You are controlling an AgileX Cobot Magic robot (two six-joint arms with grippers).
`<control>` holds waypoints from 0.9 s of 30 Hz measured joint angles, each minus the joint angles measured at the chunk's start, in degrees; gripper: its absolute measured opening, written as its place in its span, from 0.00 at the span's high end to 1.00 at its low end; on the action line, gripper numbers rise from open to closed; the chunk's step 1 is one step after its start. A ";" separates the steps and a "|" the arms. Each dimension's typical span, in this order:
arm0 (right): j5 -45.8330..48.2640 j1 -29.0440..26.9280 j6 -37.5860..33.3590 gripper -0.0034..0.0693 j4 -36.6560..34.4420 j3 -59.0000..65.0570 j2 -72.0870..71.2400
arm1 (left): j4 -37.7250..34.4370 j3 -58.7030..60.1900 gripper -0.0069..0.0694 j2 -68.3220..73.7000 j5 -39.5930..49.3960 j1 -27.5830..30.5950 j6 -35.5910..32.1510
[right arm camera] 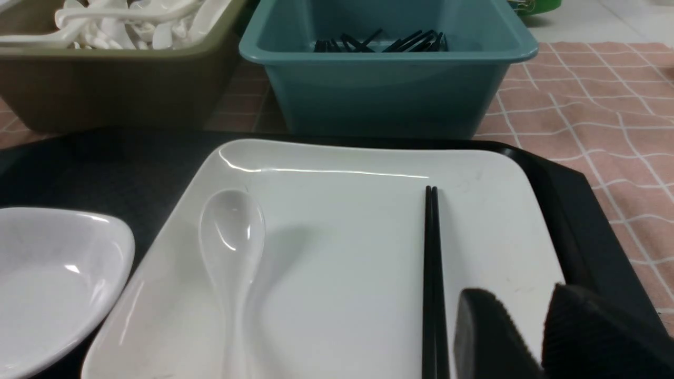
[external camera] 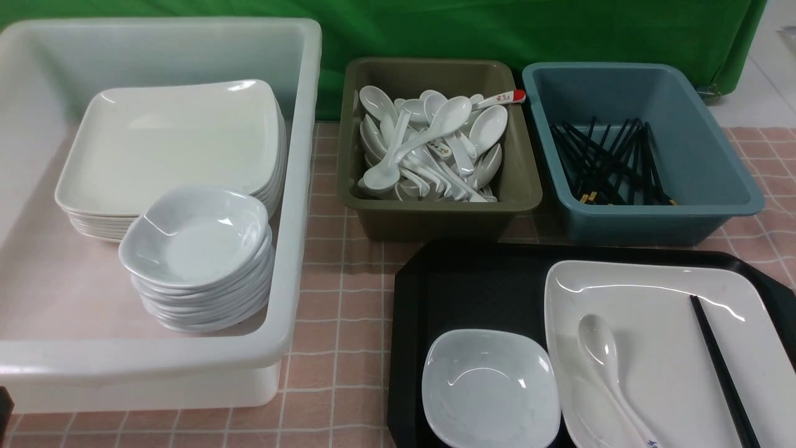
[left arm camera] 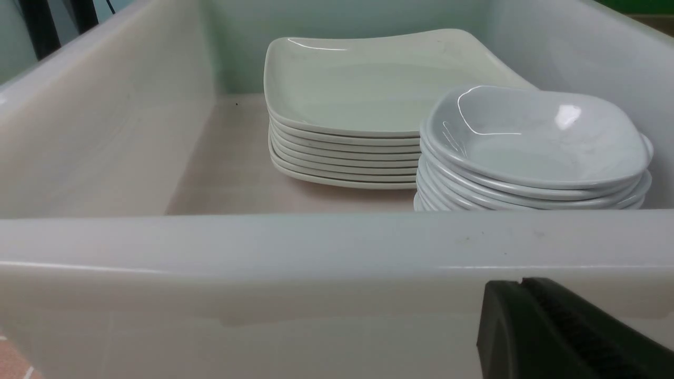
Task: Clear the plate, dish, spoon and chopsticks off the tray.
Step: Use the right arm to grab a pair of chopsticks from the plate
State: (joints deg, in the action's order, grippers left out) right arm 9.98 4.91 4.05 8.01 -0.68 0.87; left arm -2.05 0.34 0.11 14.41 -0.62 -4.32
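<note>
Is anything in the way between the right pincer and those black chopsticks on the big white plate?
Nothing visible. The pair of thin black chopsticks lies uncovered on the large white glossy plate, right beside the open right pincer. The white soup spoon lies apart, on the plate's other side.

Behind your workspace hung a green backdrop (external camera: 497,31) of fabric, draped in soft folds across the whole far side. Your counter (external camera: 336,348) was covered by a pink tablecloth (external camera: 765,162) ruled with thin white lines into squares, and it lay slightly rumpled toward the right edge. Past the backdrop's right end you could see a pale tiled floor (external camera: 762,93). The light was even and soft, casting only faint shadows on the tablecloth.
</note>
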 joint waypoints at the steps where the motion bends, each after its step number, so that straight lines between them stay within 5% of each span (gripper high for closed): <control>1: 0.00 0.00 0.00 0.62 0.00 0.00 0.00 | 0.00 0.00 0.88 0.00 0.00 0.00 0.00; 10: -0.31 0.00 2.81 0.62 -1.37 0.00 0.00 | 0.00 0.00 0.88 0.00 0.00 0.00 0.00; 14: -2.42 0.00 23.14 0.62 -10.38 0.33 0.00 | 0.00 0.00 0.88 0.00 0.00 0.00 0.00; 20: -6.23 0.00 38.42 0.63 -12.23 0.48 0.00 | 0.00 0.00 0.88 0.00 0.00 0.00 0.00; 24: -12.16 0.06 39.92 0.73 -12.47 0.02 0.00 | 0.00 0.00 0.88 0.00 0.00 0.00 0.00; 27: -11.59 0.48 33.77 0.89 -12.53 -6.29 0.78 | 0.00 0.00 0.88 0.00 0.00 0.00 0.00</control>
State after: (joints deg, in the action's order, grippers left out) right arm -1.60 5.39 37.82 -4.52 -6.97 1.66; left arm -2.05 0.34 0.11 14.41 -0.62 -4.32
